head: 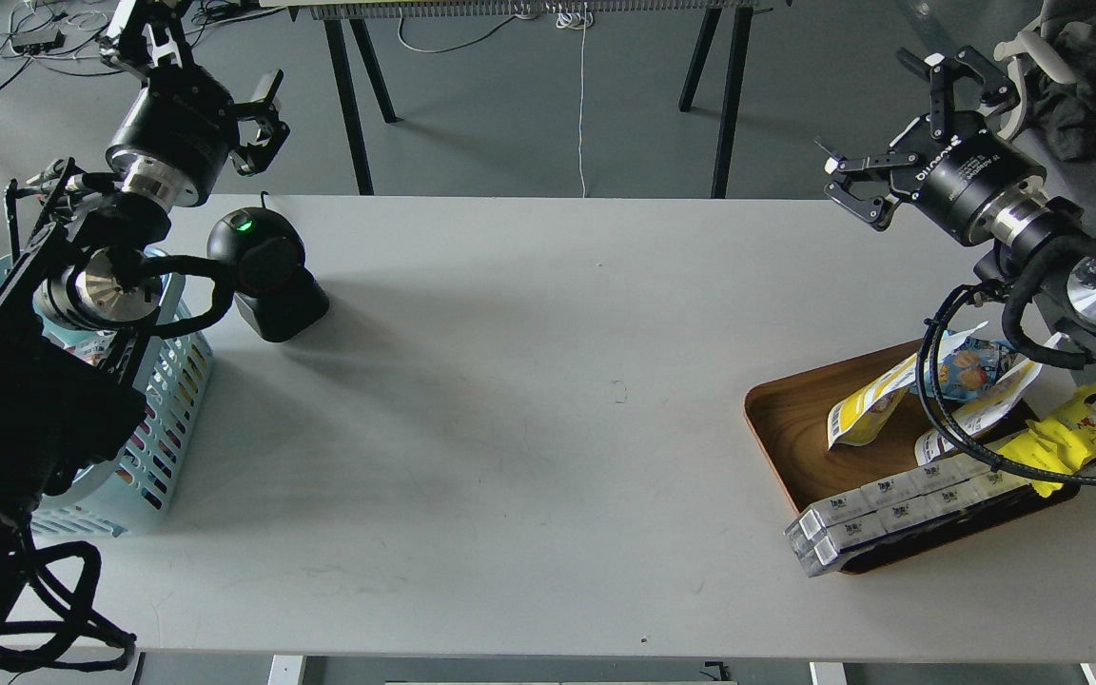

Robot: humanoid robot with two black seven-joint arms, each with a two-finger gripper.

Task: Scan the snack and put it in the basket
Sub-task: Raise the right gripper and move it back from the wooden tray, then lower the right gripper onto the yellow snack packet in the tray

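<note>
Leaning against the rim inside the brown rectangular wooden tray (786, 419) at the surface's (529, 400) right end, the white-and-yellow stand-up snack pouch (860, 411) lay untouched. Both pincers hung spread and empty: the left (258, 128) above the black scanner (263, 271) beside the light blue slotted plastic basket (153, 447), the right (910, 133) beyond the tray.

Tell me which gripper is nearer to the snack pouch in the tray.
Right. The right gripper hangs open above and just behind the wooden tray holding the snack pouch. The left gripper is far across the table, above the scanner.
</note>
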